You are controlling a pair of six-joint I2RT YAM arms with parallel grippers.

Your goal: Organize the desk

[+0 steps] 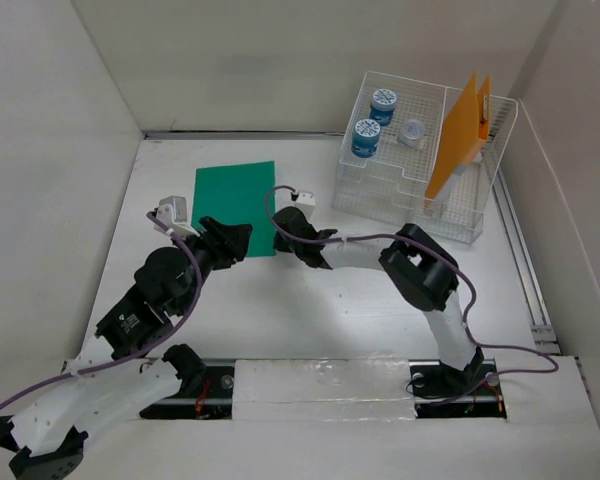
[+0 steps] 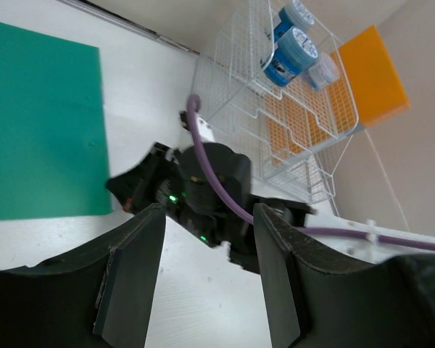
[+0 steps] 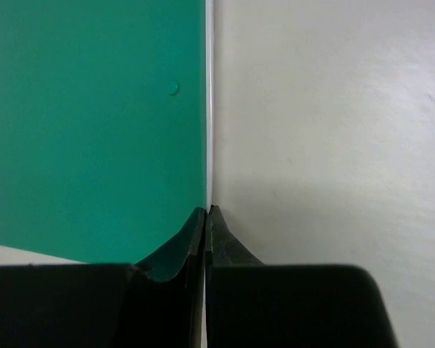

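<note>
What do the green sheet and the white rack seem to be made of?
The green sheet looks like thin matte plastic or card: flat, uniform color, one small dimple. The rack looks like white coated metal wire: thin crossing rods, see-through.

Bright, even light; soft shadows

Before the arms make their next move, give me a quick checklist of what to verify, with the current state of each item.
1. Right gripper shut, tips at the right edge of the green sheet: ok.
2. Real hold on the sheet: cannot tell.
3. Left gripper open and empty: ok.
4. Sheet lying flat on the desk: ok.
5. Clearance between grippers: not ok, the right one sits directly ahead of the left one.
6. Free slot beside the orange folder in the wire rack: cannot tell.
</note>
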